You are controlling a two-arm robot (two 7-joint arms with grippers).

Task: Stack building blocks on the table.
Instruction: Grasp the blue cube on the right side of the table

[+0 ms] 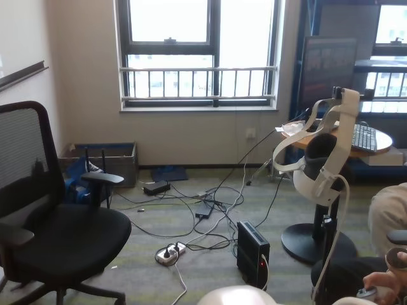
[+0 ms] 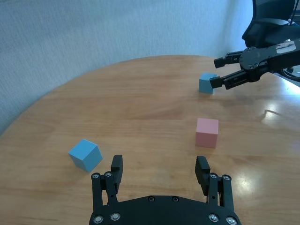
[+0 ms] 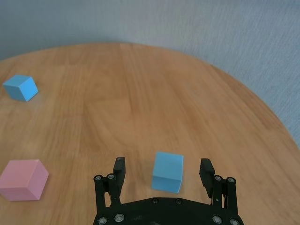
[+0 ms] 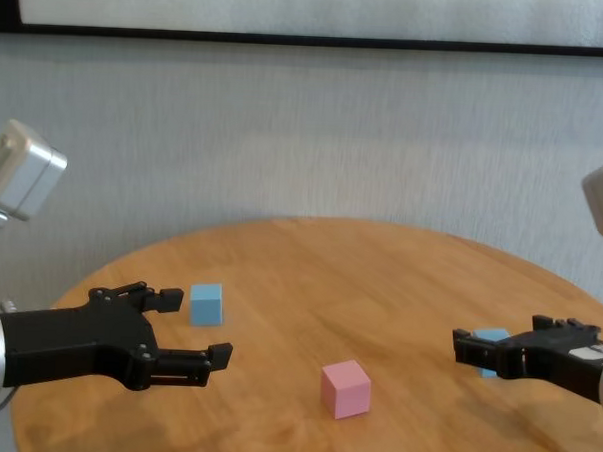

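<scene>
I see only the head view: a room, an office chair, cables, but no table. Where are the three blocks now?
Observer: All three lie apart on the table, none stacked: the pink block in the middle, a blue one on each side.
Operator: Does a gripper hold any?
Observer: No. The right gripper is open around the right blue block, gaps on both sides.
Operator: And the left one?
Observer: The left gripper hovers open, the left blue block beside it.
</scene>
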